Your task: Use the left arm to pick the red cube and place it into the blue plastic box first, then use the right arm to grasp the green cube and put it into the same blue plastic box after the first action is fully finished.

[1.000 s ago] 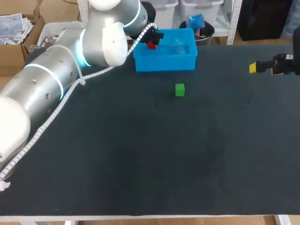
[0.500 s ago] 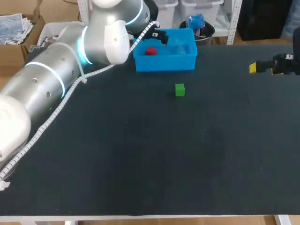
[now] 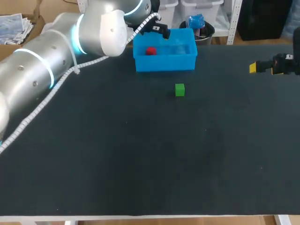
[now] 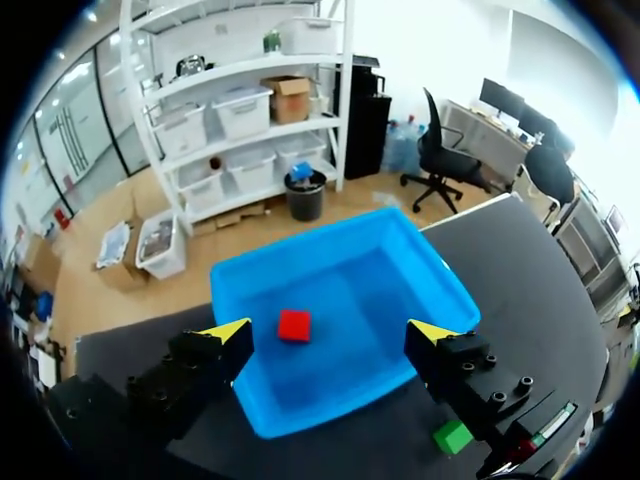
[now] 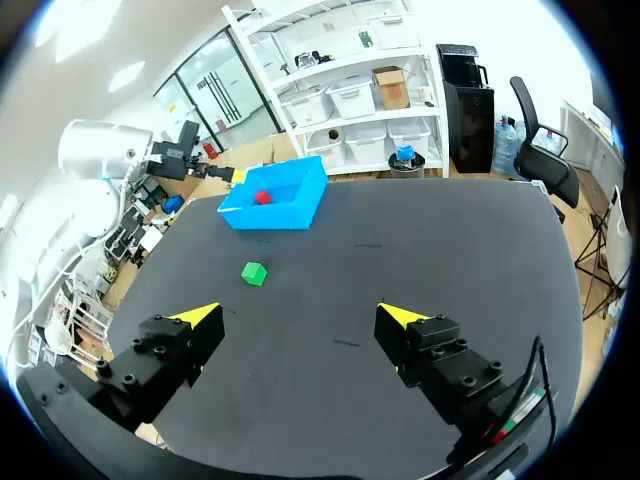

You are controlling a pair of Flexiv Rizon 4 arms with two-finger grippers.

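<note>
Looking across my dark counter (image 3: 140,159), I see the green cube (image 3: 179,90) sitting alone, near the blue plastic box (image 3: 164,63) but apart from it. My right tool (image 5: 300,315) hangs well off to the right of it, spread wide, pinching nothing. Farther back, the red cube (image 3: 150,51) lies inside the box, near its left wall. My left tool (image 4: 330,335) hovers above the box, spread wide and empty, with the red cube down below it.
</note>
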